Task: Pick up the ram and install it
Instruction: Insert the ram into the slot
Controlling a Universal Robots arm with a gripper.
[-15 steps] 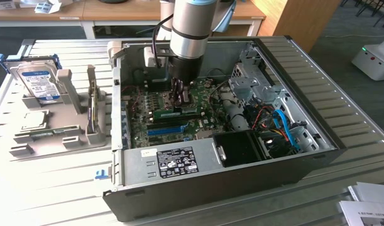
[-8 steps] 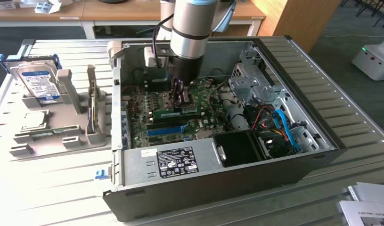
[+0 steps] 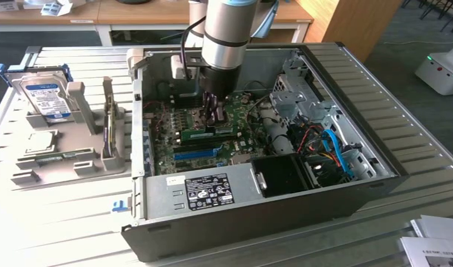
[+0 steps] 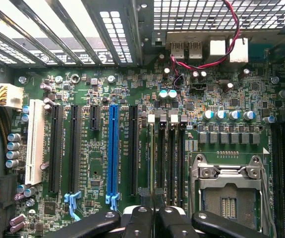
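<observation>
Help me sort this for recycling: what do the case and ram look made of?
Case: likely sheet steel, bare dull grey, judging by its thin folded edges and punched vents. Ram: a green circuit board, probably fibreglass laminate; its finish is hard to judge.

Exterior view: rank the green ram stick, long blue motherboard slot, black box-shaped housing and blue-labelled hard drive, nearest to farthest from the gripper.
1. green ram stick, directly below the gripper
2. long blue motherboard slot, next along the board
3. black box-shaped housing, by the case's near wall
4. blue-labelled hard drive, outside the case, exterior view's left
</observation>
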